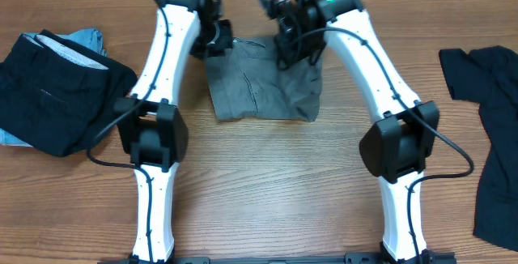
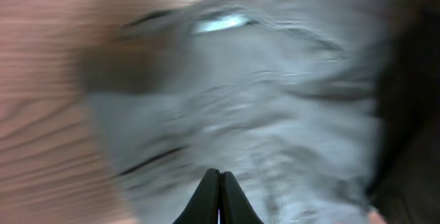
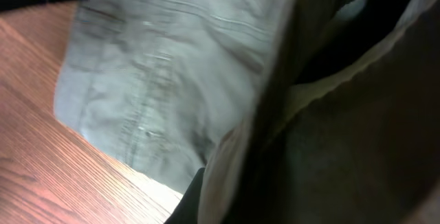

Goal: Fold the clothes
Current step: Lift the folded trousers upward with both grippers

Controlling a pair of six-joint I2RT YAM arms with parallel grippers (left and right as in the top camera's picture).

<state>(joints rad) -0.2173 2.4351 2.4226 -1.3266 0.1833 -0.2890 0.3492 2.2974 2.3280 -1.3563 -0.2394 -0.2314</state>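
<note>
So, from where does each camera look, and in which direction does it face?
Overhead: above the table, facing straight down on the grey garment, with black clothes at both edges; both white arms show.
Left wrist: on the left arm, facing down at the grey garment, blurred; the left gripper, shut, is at the bottom edge.
Right wrist: on the right arm, very near the garment; a raised fold hides most of the right gripper.
Shared: both wrist views show the same grey garment on wood.

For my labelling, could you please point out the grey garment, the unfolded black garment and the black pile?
grey garment (image 1: 255,91): overhead view, wrinkled middle.
unfolded black garment (image 1: 498,122): overhead view, main body.
black pile (image 1: 57,94): overhead view, top layer.
</note>
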